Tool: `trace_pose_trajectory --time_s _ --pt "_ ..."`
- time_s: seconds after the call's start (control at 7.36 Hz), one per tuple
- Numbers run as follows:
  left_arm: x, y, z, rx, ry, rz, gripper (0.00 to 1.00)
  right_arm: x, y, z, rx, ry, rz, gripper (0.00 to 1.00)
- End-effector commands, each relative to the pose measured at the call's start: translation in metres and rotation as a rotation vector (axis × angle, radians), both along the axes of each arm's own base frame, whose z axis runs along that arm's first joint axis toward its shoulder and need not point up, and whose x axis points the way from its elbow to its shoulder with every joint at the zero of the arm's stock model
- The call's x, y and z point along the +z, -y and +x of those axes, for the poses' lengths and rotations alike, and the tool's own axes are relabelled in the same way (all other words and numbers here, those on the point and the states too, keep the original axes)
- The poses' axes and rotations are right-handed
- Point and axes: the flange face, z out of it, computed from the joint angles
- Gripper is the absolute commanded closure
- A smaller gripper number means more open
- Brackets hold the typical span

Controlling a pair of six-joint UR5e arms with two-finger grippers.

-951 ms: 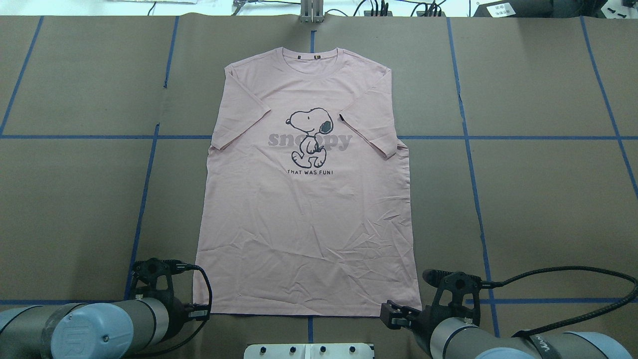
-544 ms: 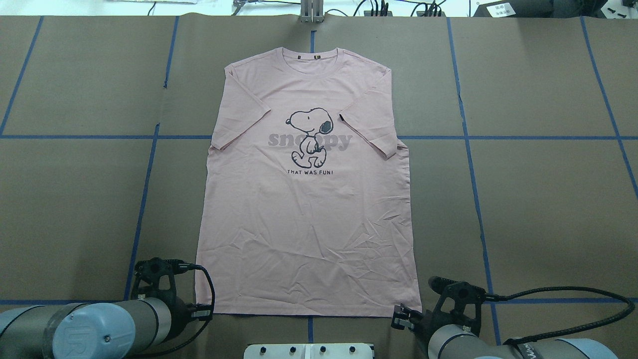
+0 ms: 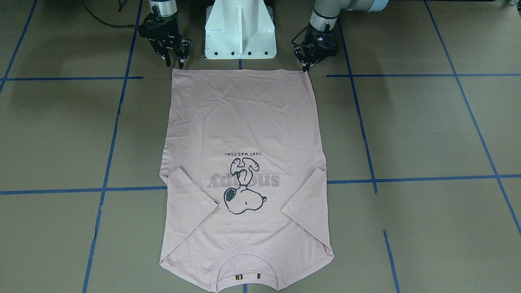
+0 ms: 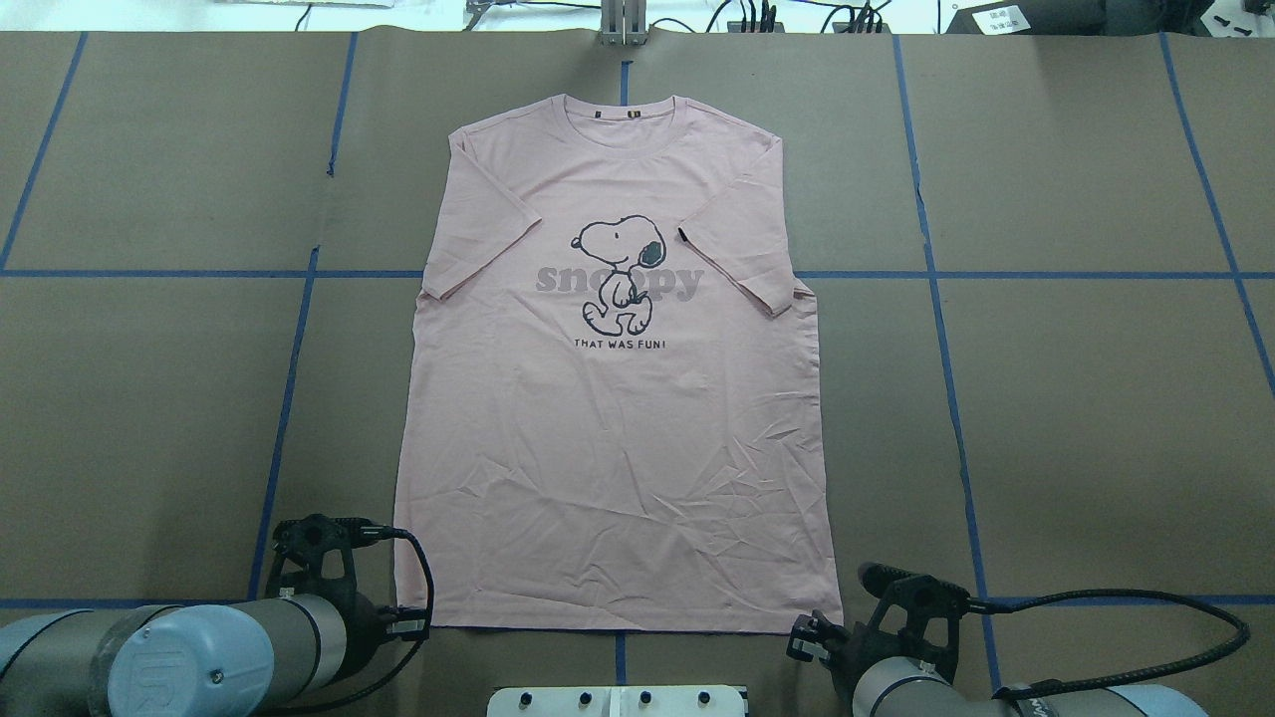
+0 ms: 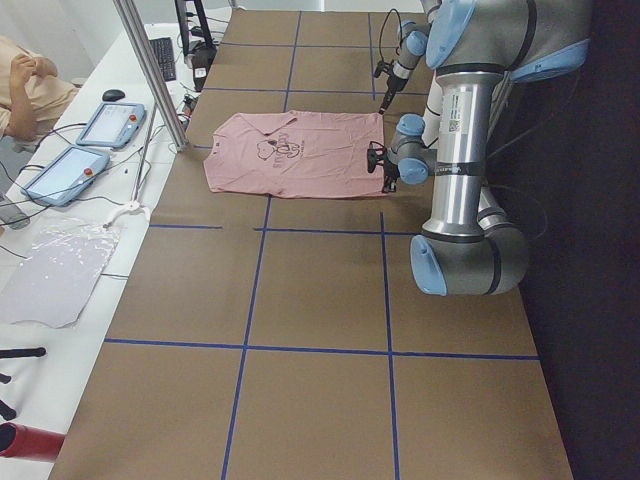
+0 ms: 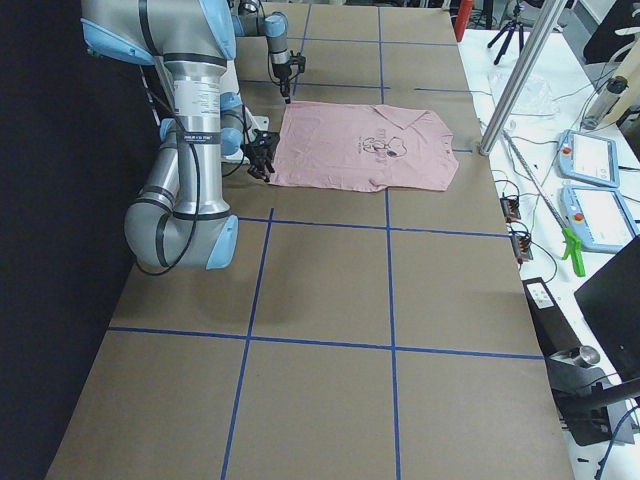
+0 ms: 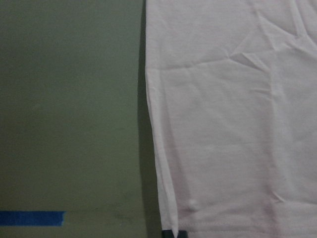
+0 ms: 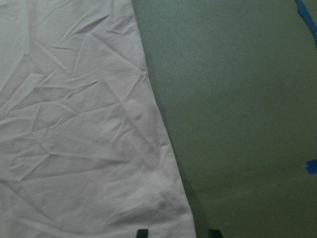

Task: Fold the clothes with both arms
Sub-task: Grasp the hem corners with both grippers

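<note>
The pale pink T-shirt lies flat and print-up on the brown table, neckline at the far end and both sleeves folded inward; it also shows in the front view. My left gripper sits at the near left hem corner. In the left wrist view its dark fingertips look closed together right on that corner. My right gripper is open at the near right hem corner. In the right wrist view its fingertips straddle the shirt's side edge.
The white pedestal base stands between the two arms, just behind the hem. Blue tape lines cross the brown table cover. A metal post stands at the far edge beyond the neckline. Tablets lie off the table's far side.
My right arm has drawn back and lowered, bringing its gripper onto the near right hem corner. My left gripper has stayed at the near left corner. The shirt has not moved.
</note>
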Motion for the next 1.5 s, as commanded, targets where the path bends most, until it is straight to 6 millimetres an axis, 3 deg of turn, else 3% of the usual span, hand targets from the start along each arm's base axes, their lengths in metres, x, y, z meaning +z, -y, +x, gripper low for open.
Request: trace_pose_trajectory --time_s 0.0,0.54,0.68,0.82,0.95,1.09,1.36 --pt "-0.0005 -0.0007 0.0004 0.002 -0.002 0.000 1.00 0.0090 0.0004 -0.0070 0.009 -0.020 0.012 0.49" --pt "-0.0005 0.0000 0.0001 0.001 -0.001 0.001 1.00 0.0142 0.0000 -0.0125 0.013 -0.032 0.019 0.50" --pt "0.0002 0.0000 0.0004 0.002 0.000 0.002 1.00 0.0141 0.0001 -0.0125 0.014 -0.032 0.020 0.56" --pt "-0.0005 0.0000 0.0001 0.003 -0.001 0.004 1.00 0.0133 0.0003 -0.0127 0.015 -0.031 0.021 0.71" --pt "-0.0005 0.0000 0.0001 0.003 -0.001 0.004 1.00 0.0126 0.0002 -0.0130 0.016 -0.029 0.020 0.94" --pt "-0.0005 0.0000 0.0001 0.003 -0.001 0.004 1.00 0.0126 0.0002 -0.0130 0.015 -0.029 0.021 1.00" --pt "-0.0022 0.0000 0.0000 0.003 -0.005 0.004 1.00 0.0126 0.0003 -0.0124 0.015 -0.029 0.021 1.00"
